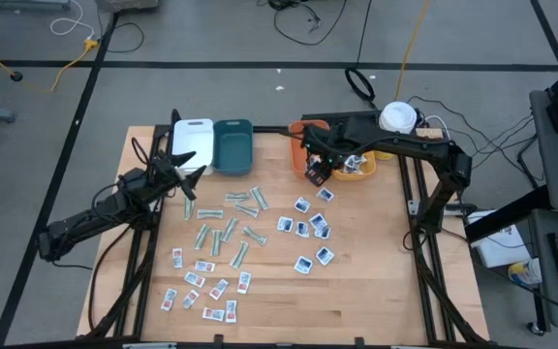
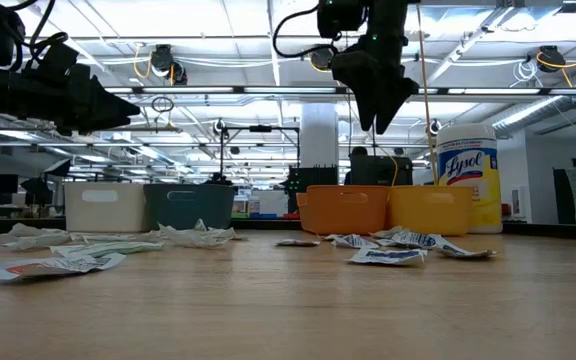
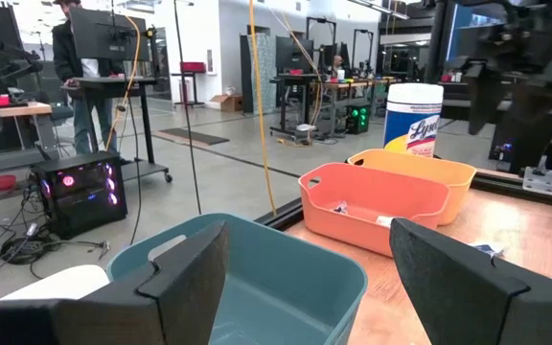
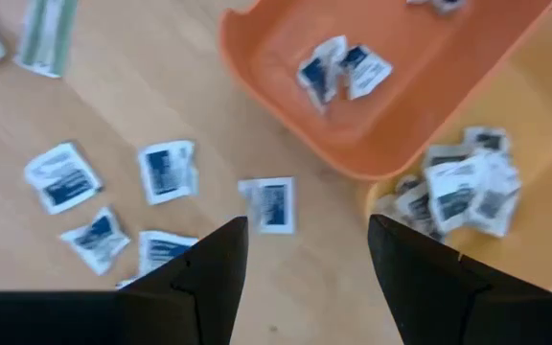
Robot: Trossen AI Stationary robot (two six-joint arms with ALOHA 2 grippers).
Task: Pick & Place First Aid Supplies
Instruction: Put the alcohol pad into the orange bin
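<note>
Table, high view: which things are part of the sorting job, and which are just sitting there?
Job:
blue-print packets
red-print packets
green strips
orange bin
yellow bin
teal bin
white bin

Lying about:
Lysol canister

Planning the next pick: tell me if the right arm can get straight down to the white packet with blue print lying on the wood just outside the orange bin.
Probably yes. The right tool hangs open above that packet, which lies alone on bare wood beside the orange bin, nothing between.
</note>
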